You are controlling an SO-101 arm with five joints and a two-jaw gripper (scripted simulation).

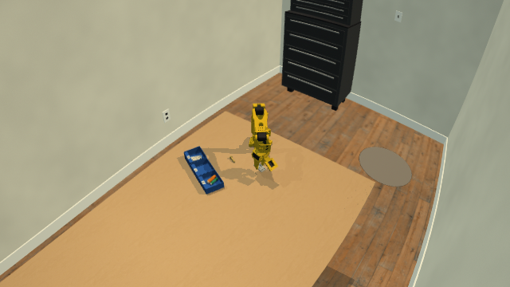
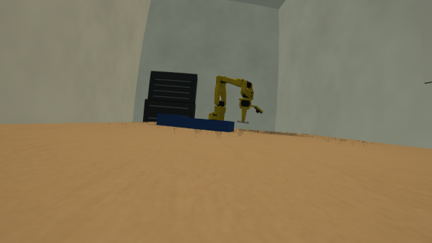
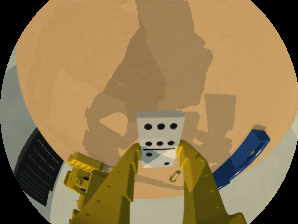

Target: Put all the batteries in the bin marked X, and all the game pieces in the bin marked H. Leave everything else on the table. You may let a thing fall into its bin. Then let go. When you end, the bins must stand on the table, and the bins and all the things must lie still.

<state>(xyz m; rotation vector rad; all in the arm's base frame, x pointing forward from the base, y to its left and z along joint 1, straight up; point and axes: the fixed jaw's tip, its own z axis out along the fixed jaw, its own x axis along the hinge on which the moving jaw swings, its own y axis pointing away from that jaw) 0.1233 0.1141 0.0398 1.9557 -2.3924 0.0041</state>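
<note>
My gripper [image 1: 259, 166] [image 2: 243, 120] [image 3: 159, 146] is shut on a white domino [image 1: 261, 169] [image 2: 239, 121] [image 3: 160, 132] with black dots. The domino is held level, a little above the table, to the right of the bins in the top view. The blue bins [image 1: 215, 190] [image 2: 209, 125] [image 3: 243, 154] stand joined in one row of three compartments. The nearest compartment holds an orange battery [image 1: 211, 178] and a green battery [image 1: 213, 181]. The farthest holds whitish pieces [image 1: 196, 158], too small to tell apart. The middle one shows only a label. The letters on the labels are unreadable.
A small brass-coloured thing [image 1: 231, 157] [image 3: 175, 175] lies on the table between the bins and the arm. The arm's base is behind the gripper. A black drawer cabinet [image 1: 312, 56] [image 2: 173, 89] [image 3: 37, 170] stands beyond the table.
</note>
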